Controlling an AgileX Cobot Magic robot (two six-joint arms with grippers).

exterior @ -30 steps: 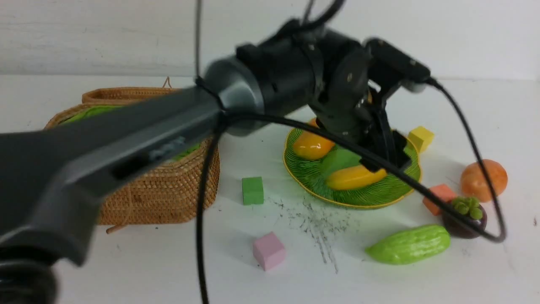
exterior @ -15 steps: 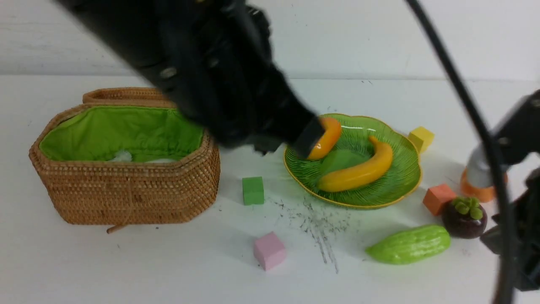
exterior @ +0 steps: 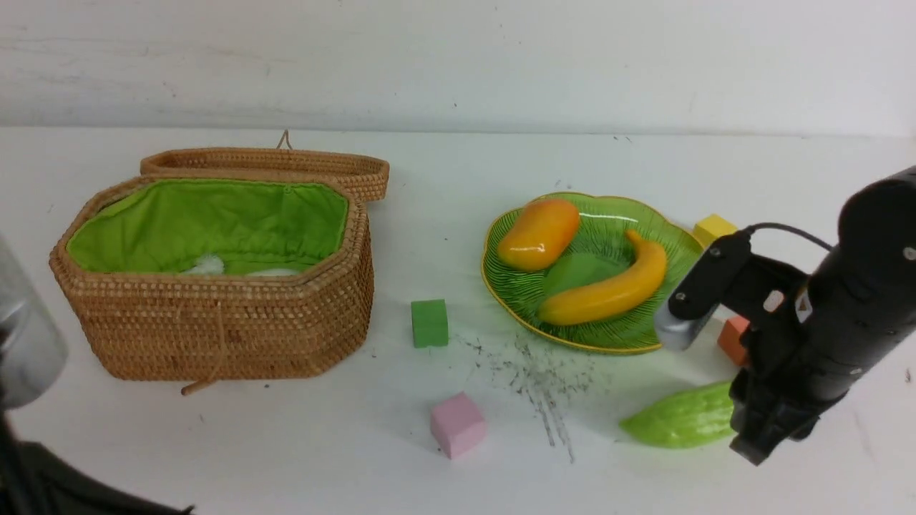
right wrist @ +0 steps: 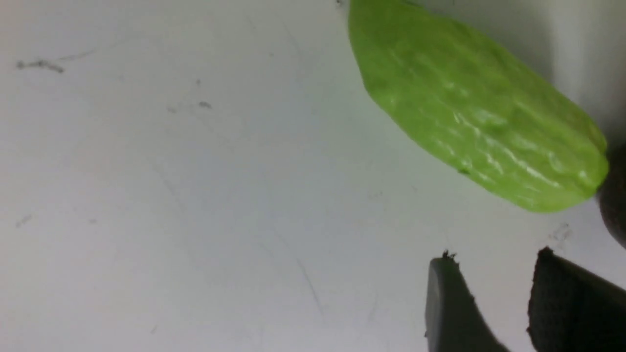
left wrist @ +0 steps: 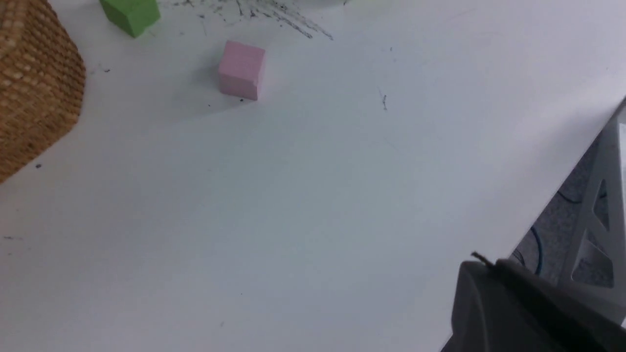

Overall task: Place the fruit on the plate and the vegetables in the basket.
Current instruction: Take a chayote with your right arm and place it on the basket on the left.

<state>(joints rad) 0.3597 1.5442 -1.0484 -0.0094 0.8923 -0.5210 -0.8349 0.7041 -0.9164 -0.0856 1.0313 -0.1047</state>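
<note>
Front view: the basket (exterior: 215, 336) stands open on the left of the desk (exterior: 300, 443). Something white lies low inside it, probably the radish (exterior: 207, 265). The mango (exterior: 538, 234) and the banana (exterior: 608, 290) lie on the plate (exterior: 515, 300). Your right arm (exterior: 823, 322) hangs low over the thick end of the gourd (exterior: 680, 422) and hides whatever lies behind it. Its camera housing (exterior: 687, 315) is just beside the plate rim. A sideways swing toward the plate can knock the rim and make the fruit roll off.

Left wrist view: the left tool (left wrist: 484, 288) shows only as a dark tip near the desk edge. It is closed, and I see nothing in it. It is well apart from the pink cube (left wrist: 241, 70) and the green cube (left wrist: 129, 14), so I expect little trouble on this side.

Right wrist view: the right tool (right wrist: 493, 254) has its jaws apart with nothing between them. It is near one end of the gourd and does not touch it. A dark round edge just beside that end is likely the mangosteen (right wrist: 617, 195). I cannot tell which of the two you aim at. If you close on the glossy, narrowing end of the gourd, it can slip out and roll. If you come down between the two pieces, one finger can land on the mangosteen and push it away. The tomato I do not find in any view, so be careful that the arm does not sweep it.
</note>
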